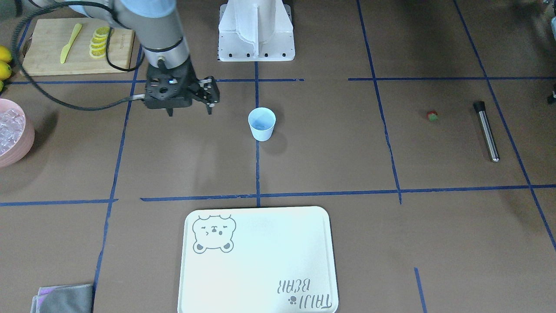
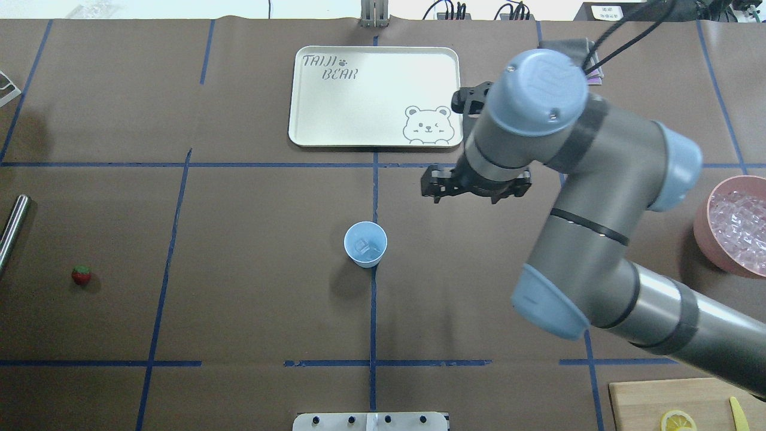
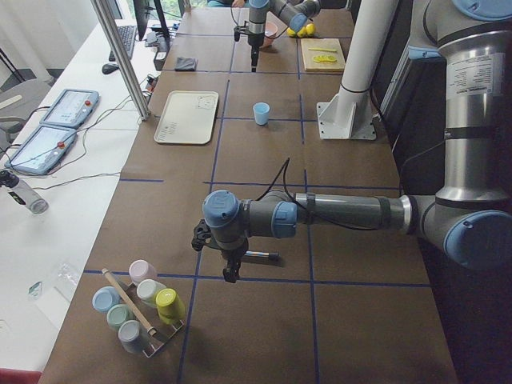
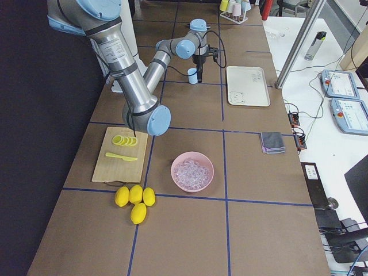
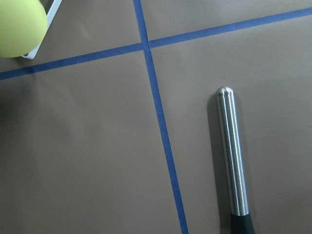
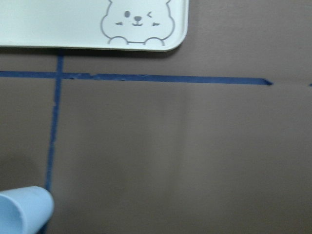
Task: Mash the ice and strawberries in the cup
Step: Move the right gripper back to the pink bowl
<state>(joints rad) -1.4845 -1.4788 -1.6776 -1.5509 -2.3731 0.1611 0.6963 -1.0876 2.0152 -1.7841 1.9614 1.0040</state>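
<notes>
Cup [image 1: 262, 130] stands upright at centre of the front view, on a blue tape line [image 1: 257, 174]. The overhead view shows one clear ice cube [image 2: 361, 246] lying inside it. Strawberry [image 1: 431, 115] sits on bare table in the right part of the front view, well apart from the cup, red with its green top showing. A steel muddler [image 1: 486, 130] with a black end lies flat further right, near the strawberry but not touching it. Right gripper [image 1: 190, 111] hangs above the table left of the cup in the front view, pointing down, jaws spread and holding nothing, clear of the cup. Left gripper [image 3: 230, 270] shows only in the left side view, low over the table just beside the muddler; its jaws stand open. Its wrist camera looks down on the muddler in the right half of the frame. White bear tray [image 1: 258, 261] is at bottom centre of the front view. Pink bowl [image 1: 26, 139] of ice is at the left edge, and a cutting board [image 1: 43, 56] with lemon slices [image 1: 99, 42] is at upper left.
</notes>
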